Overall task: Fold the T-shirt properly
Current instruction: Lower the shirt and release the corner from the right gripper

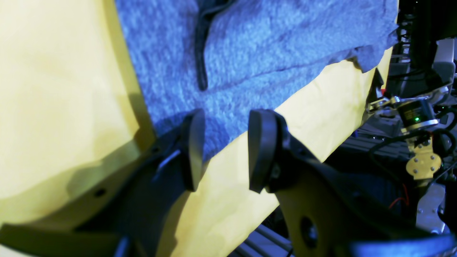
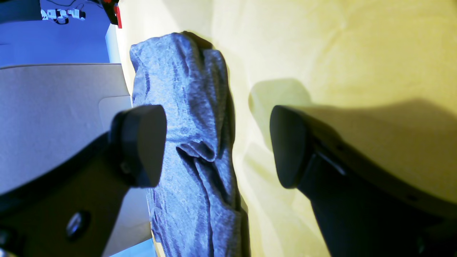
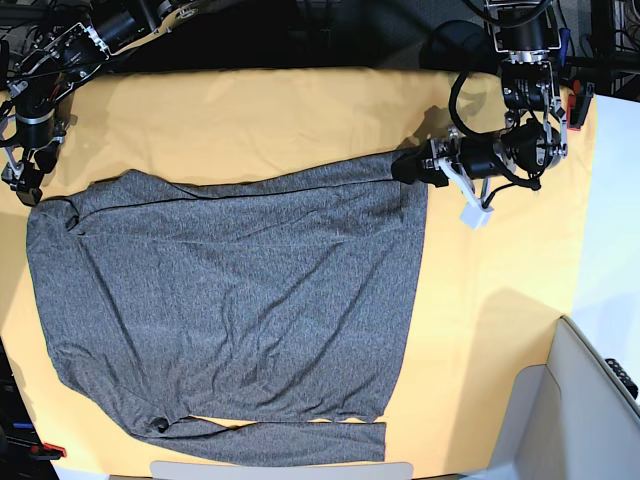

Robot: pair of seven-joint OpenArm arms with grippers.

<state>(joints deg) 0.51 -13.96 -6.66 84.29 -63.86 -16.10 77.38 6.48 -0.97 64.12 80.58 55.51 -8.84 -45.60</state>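
The charcoal-grey T-shirt (image 3: 230,310) lies spread flat on the yellow table cloth (image 3: 490,300), with one long sleeve folded along its near edge. My left gripper (image 3: 408,166) is open at the shirt's far right corner. In the left wrist view the left gripper (image 1: 226,150) has its jaws on either side of the T-shirt's corner (image 1: 250,53), holding nothing. My right gripper (image 3: 25,185) is at the shirt's far left corner. In the right wrist view the right gripper (image 2: 216,144) is open above a bunched ridge of the T-shirt (image 2: 192,125).
A small white block (image 3: 475,215) hangs off the left arm. A pale grey panel (image 3: 585,400) stands at the near right corner. Robot hardware and cables (image 1: 414,117) lie past the table's edge. The yellow cloth (image 2: 339,53) is wrinkled beside the right gripper.
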